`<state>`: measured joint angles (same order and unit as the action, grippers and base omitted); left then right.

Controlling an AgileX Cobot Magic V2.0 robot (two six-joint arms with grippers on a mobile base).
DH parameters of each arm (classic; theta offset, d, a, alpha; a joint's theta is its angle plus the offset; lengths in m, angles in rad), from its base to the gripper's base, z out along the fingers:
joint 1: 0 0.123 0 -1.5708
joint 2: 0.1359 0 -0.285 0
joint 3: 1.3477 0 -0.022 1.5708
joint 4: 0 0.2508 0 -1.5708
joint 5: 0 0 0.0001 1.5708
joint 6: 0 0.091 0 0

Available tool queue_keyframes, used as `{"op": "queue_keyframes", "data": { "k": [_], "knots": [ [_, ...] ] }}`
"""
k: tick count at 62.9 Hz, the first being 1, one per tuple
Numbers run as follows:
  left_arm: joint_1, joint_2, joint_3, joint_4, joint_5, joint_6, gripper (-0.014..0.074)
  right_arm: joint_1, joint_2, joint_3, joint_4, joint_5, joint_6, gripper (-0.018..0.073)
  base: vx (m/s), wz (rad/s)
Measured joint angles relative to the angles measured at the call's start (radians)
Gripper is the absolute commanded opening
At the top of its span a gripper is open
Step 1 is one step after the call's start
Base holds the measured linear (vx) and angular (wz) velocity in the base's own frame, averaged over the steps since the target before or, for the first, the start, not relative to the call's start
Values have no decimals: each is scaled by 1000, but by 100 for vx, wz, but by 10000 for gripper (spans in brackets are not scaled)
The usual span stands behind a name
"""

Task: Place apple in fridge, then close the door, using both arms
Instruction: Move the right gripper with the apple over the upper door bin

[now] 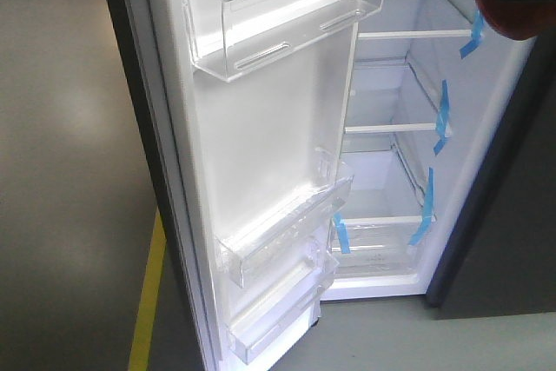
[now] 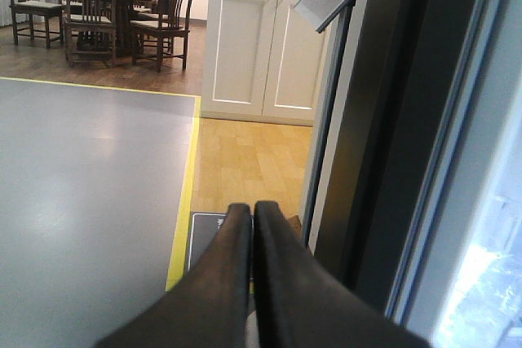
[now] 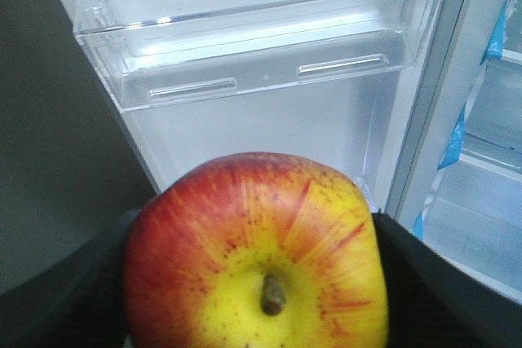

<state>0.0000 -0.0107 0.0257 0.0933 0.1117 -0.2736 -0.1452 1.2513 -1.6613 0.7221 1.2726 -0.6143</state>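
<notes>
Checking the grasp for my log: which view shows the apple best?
The right wrist view: the apple fills the lower frame, stem facing the camera. The front view catches only a red sliver at top right; the left wrist view shows none.

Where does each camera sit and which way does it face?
Front: on the robot's front, facing the inner side of the open door and fridge shelves; apple at top right.
Left wrist: behind the shut left gripper, looking past the door's outer edge to floor and chairs.
Right wrist: behind the right gripper clamping the apple, facing a door bin.
Shared: front and right wrist both show apple and bin.
</notes>
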Motion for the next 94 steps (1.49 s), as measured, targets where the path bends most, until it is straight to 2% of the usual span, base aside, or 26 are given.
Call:
{"op": "queue_keyframes", "data": {
  "k": [94],
  "knots": [
    [0,0,0,0,0,0,-6,0,0,0,0,0,0,46,5,2]
  ]
}}
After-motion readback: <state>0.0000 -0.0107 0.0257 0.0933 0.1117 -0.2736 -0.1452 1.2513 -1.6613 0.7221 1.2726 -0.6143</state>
